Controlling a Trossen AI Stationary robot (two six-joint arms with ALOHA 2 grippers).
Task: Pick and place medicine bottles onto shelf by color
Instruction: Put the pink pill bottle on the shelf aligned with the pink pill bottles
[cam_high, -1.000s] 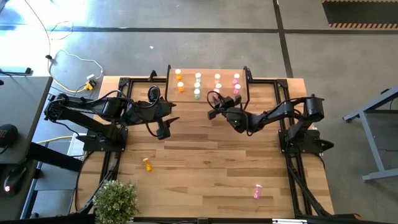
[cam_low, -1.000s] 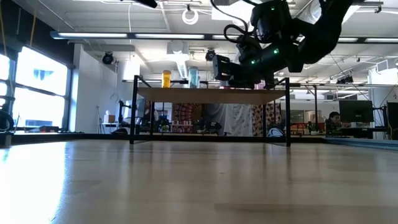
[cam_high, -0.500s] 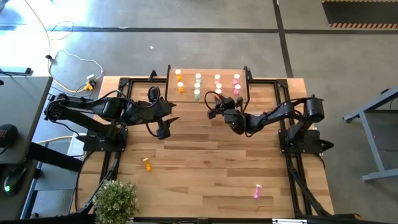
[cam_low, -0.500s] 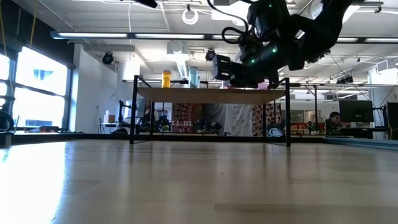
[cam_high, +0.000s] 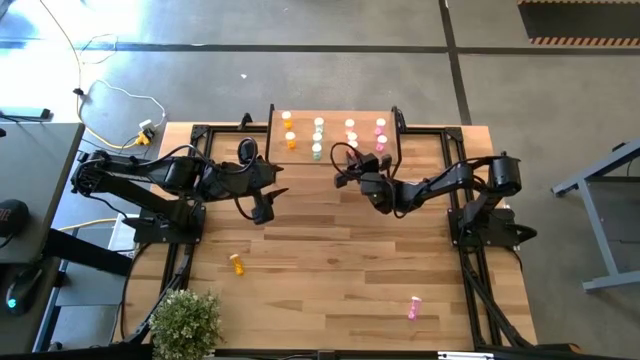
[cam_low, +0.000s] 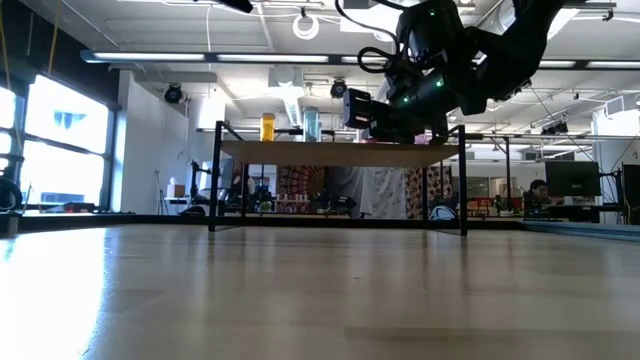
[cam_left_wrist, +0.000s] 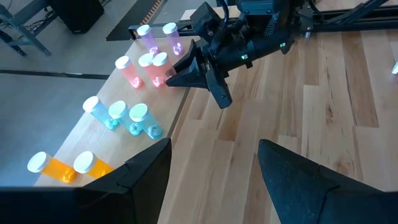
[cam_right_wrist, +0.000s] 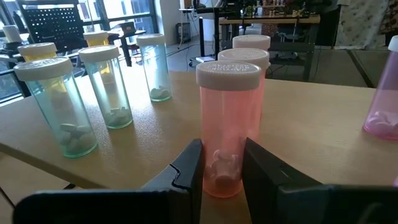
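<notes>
The shelf (cam_high: 335, 133) stands at the table's far edge with bottles in colour rows: orange (cam_high: 291, 140), pale green (cam_high: 318, 137), salmon (cam_high: 350, 125), pink (cam_high: 381, 135). My right gripper (cam_high: 349, 163) reaches over the shelf's near edge and is shut on a salmon bottle (cam_right_wrist: 227, 118) in front of the other salmon ones. My left gripper (cam_high: 265, 203) hangs open and empty above the table, left of the shelf's near edge; its fingers show in the left wrist view (cam_left_wrist: 214, 180). An orange bottle (cam_high: 237, 264) and a pink bottle (cam_high: 414, 308) lie on the table. My right gripper pinches the salmon bottle's lower body (cam_right_wrist: 222, 177) between its two fingers (cam_right_wrist: 188, 167). The fingers come level from the table's near side. The bottle stands upright with its cap up and its base at the shelf top (cam_right_wrist: 311, 124). Whether the base rests there I cannot tell.
A potted plant (cam_high: 185, 322) stands at the table's near left corner. The shelf's black legs (cam_low: 216, 175) rise from the table. The pale green bottles (cam_right_wrist: 112, 87) stand close beside the held one.
My right gripper has stayed almost where it was, with the salmon bottle upright between its fingers.
</notes>
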